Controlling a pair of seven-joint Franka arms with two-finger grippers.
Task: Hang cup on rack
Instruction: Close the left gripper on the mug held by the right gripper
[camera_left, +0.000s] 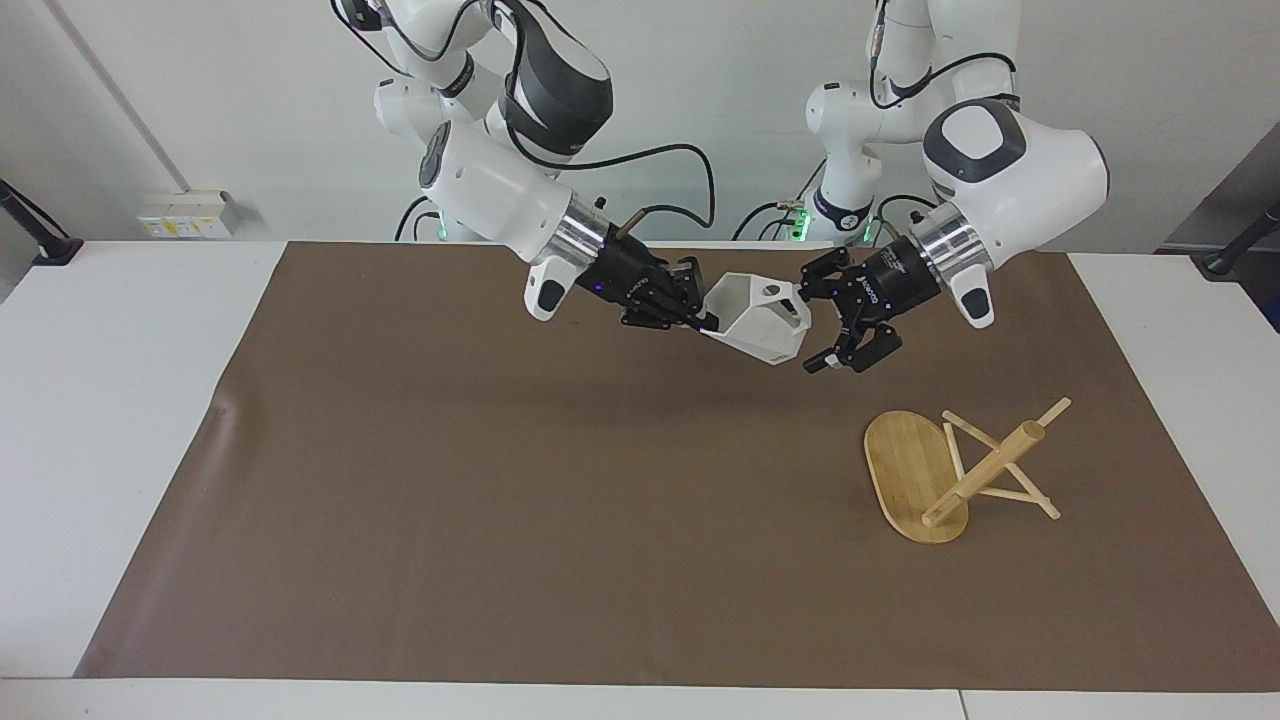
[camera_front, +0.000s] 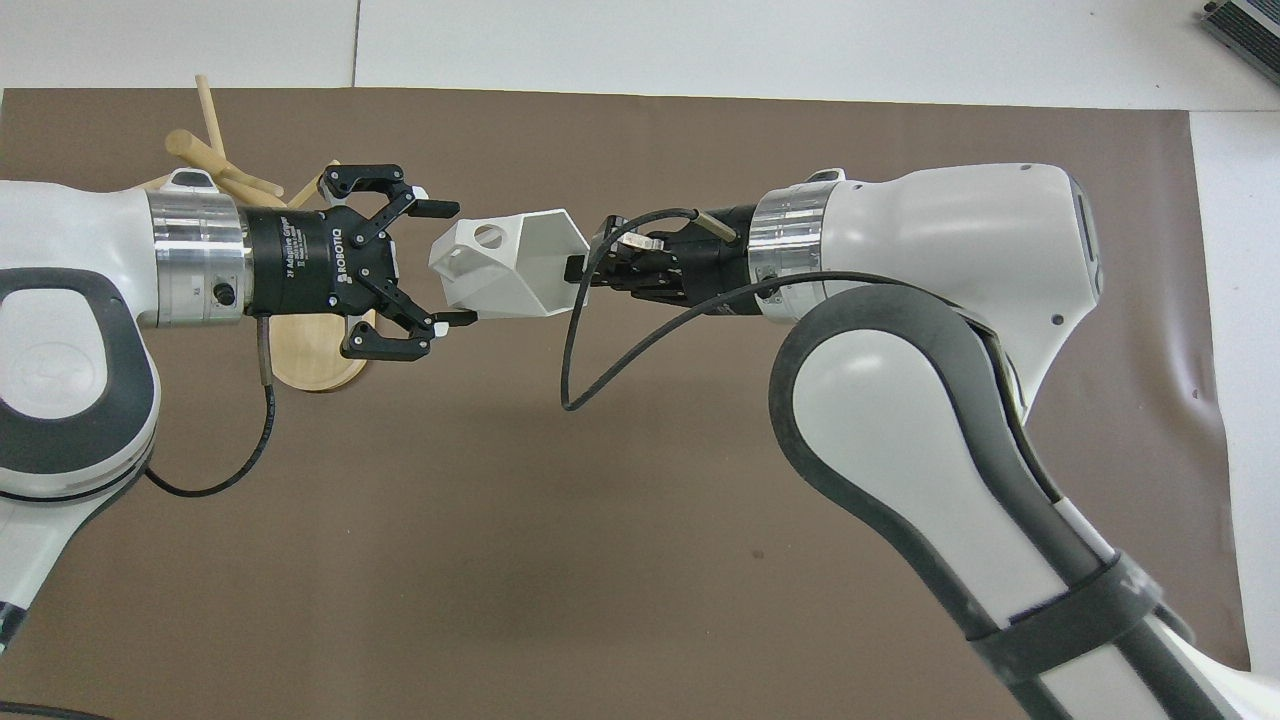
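the right hand is clamped on the rim of the cup, holding it tipped sideways in the air above the brown mat. the left hand is spread wide, fingers flanking the cup's base. below the left hand, the rack stands upright on the desk.

The left arm hides the rack (mostly, seen overhead).

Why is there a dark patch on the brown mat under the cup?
Facing view: that soft dark band on the mat is the shadow of the cup and both arms, held up in the air. Overhead view: a fainter smudge lies lower down; light is even, with no glare.
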